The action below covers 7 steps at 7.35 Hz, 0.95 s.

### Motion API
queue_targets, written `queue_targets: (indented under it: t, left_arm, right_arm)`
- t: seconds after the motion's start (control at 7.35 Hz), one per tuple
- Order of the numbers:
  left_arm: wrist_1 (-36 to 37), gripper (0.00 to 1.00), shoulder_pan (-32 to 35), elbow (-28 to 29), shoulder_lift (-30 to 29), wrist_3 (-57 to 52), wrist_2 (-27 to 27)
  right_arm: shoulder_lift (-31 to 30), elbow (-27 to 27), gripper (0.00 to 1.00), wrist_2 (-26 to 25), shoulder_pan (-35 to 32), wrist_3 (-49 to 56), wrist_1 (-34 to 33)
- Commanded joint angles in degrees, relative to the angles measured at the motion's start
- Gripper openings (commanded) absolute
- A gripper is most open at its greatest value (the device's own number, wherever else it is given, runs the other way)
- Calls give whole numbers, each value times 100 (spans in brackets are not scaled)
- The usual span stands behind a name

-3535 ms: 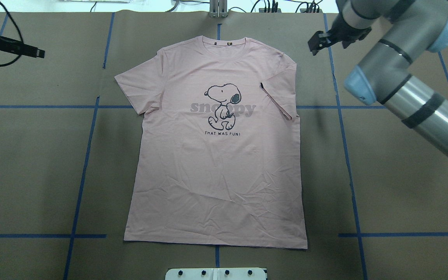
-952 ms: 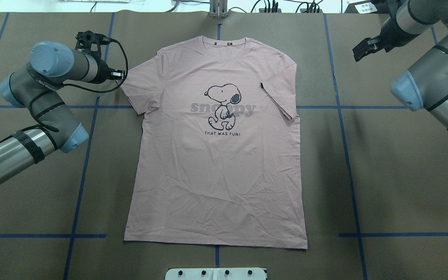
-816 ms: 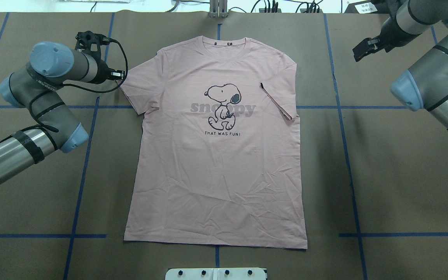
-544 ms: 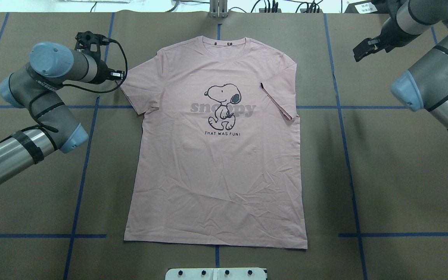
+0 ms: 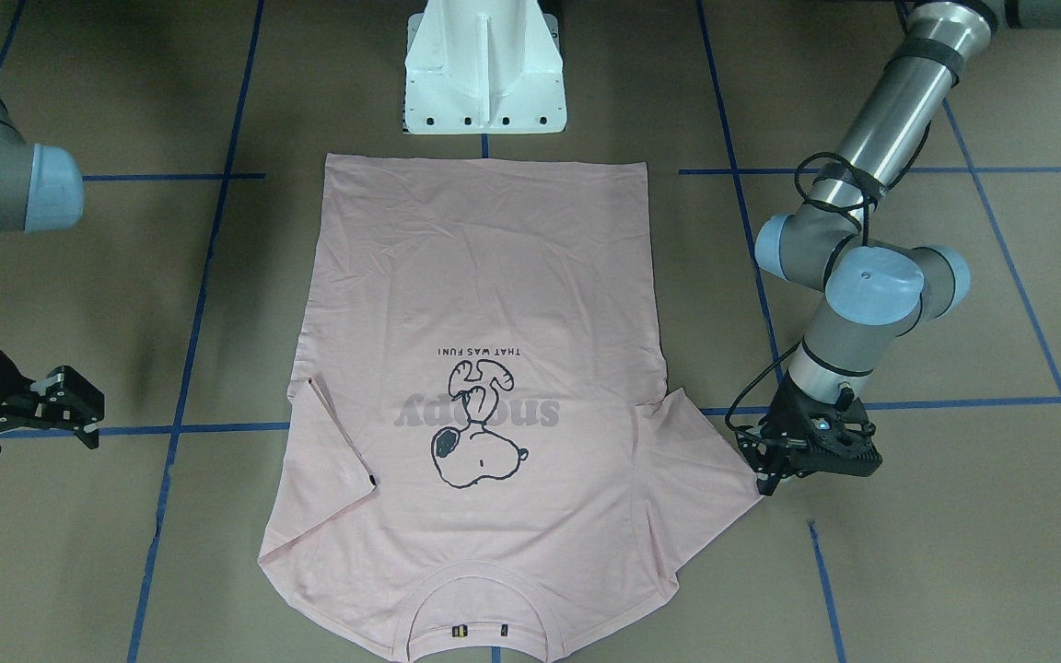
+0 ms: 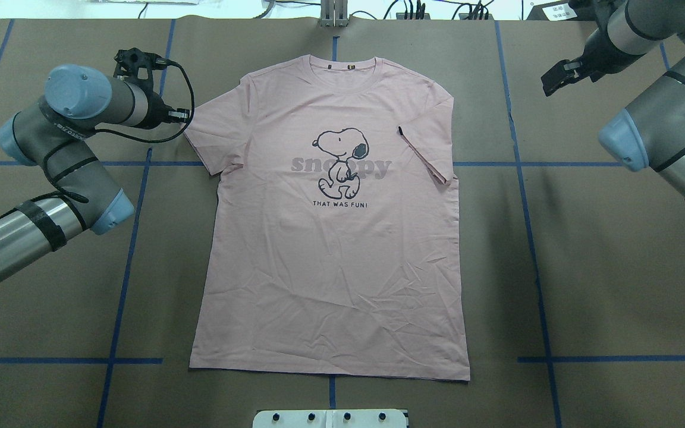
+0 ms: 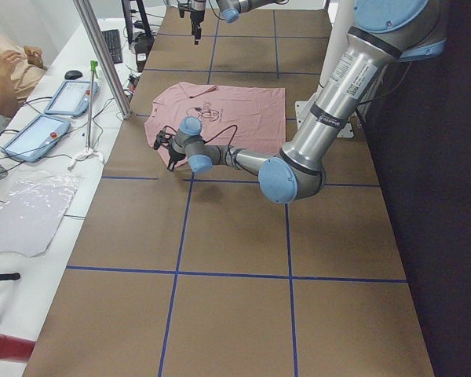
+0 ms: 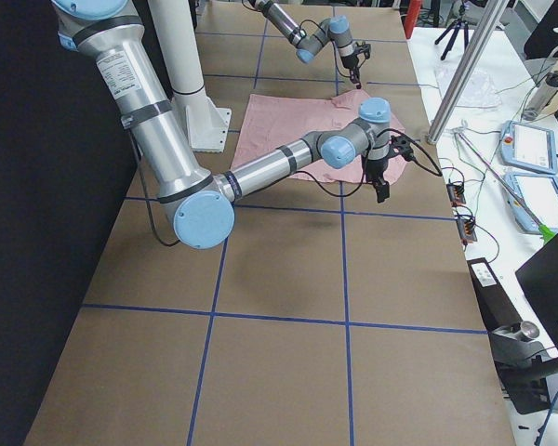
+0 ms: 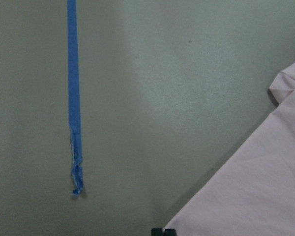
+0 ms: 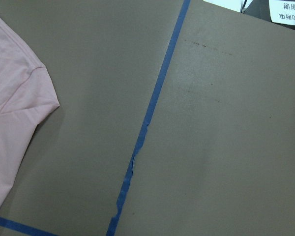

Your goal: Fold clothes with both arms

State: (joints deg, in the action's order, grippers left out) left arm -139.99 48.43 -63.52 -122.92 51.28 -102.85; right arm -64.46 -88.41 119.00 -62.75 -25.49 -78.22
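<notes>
- Pedestal base [image 6: 330, 418], white, nearest me at the edge of the table [image 6: 616, 267]. Brown paper cover with a grid of blue tape [image 6: 121, 285].
- T-shirt [image 6: 330, 279]: pale pink, flat, print side up, in the middle of the table. Hem [image 6: 330, 373] lies just beyond the pedestal base, not touching it.
- Print [image 6: 340, 161]: black-outlined beagle over grey lettering, on the chest, fully in view.
- Right-side sleeve [image 6: 429, 151]: folded inward onto the chest. Small black tag [image 6: 400, 130] at its edge, near the print.
- Left-side sleeve [image 6: 211, 134]: spread flat on the paper.
- Left gripper [image 5: 763, 477]: low at the outer tip of the left-side sleeve, with my left arm [image 6: 69, 128] bent in from the side. My wrist view shows only my fingertips [image 9: 157, 231] at its bottom edge, right at the sleeve's edge. My jaws are nearly shut, and the sleeve's edge appears to be between them.
- Right gripper [image 5: 94, 424]: off the shirt, well apart from the folded sleeve, over bare paper beside a tape line. My right arm [image 6: 663, 113] reaches in from the side. Jaws spread, clear gap between the fingers, nothing in them.
- Collar [image 6: 351, 61]: farthest part of the shirt, near the table's far edge.
- Beyond the far edge: black cables [image 6: 414, 9] on a white surface.
</notes>
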Motion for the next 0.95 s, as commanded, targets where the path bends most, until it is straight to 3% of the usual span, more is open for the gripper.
queue_targets:
  t: [0.0, 0.41, 0.68, 0.82]
  left_arm:
    - [86, 0, 0, -307, 13, -30, -33]
    - [1321, 0, -139, -1247, -187, 83, -33]
    - [2411, 0, -630, -1189, -1020, 995, 10]
    - [2598, 0, -702, -780, -1450, 1216, 19]
  right_arm:
    - [-5, -1, 100, 9, 0, 0, 0]
    - [-31, -45, 100, 0, 0, 0, 0]
    - [-66, -80, 100, 9, 0, 0, 0]
    - [-67, -80, 100, 9, 8, 0, 0]
